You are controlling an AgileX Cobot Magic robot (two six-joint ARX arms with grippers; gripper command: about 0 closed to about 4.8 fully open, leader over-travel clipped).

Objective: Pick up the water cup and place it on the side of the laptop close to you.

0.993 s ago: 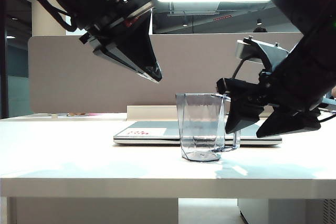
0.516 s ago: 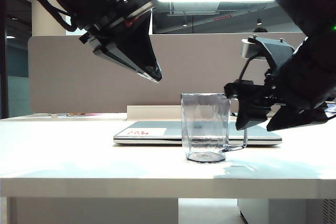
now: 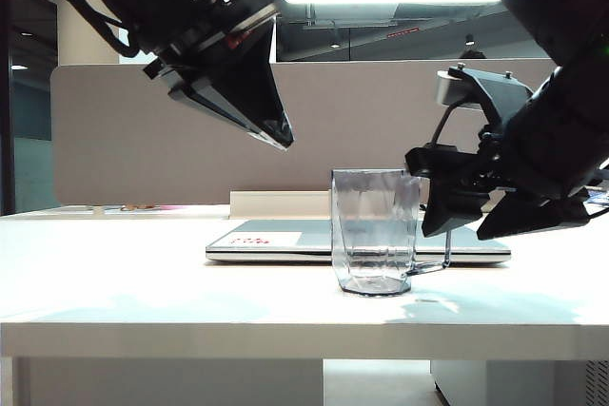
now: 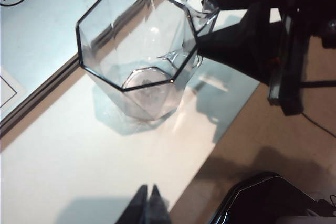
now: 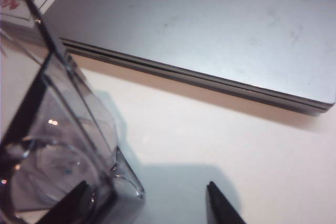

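The clear grey-tinted water cup [image 3: 374, 230] stands upright on the white table, just in front of the closed silver laptop [image 3: 285, 241]. My right gripper [image 3: 461, 232] hovers low at the cup's handle side, jaws part open. In the right wrist view the cup [image 5: 52, 140] fills one side, its handle corner lies between the spread fingers of the right gripper [image 5: 146, 195], and the laptop [image 5: 210, 30] is behind. My left gripper [image 3: 283, 140] hangs shut and empty above the table in front of the laptop. In its wrist view the left gripper [image 4: 148, 195] looks down on the cup [image 4: 139, 61] and the laptop [image 4: 31, 30].
A grey partition [image 3: 143, 140] runs behind the table. The table's front edge [image 3: 285, 330] is close to the cup. A white-and-red sticker [image 3: 266, 238] marks the laptop's corner. A dark object [image 4: 262, 203] sits on the floor beyond the table edge.
The cup has shifted slightly to the right and stands straighter. My right gripper has drawn a little right, still open. The left arm has stayed still.
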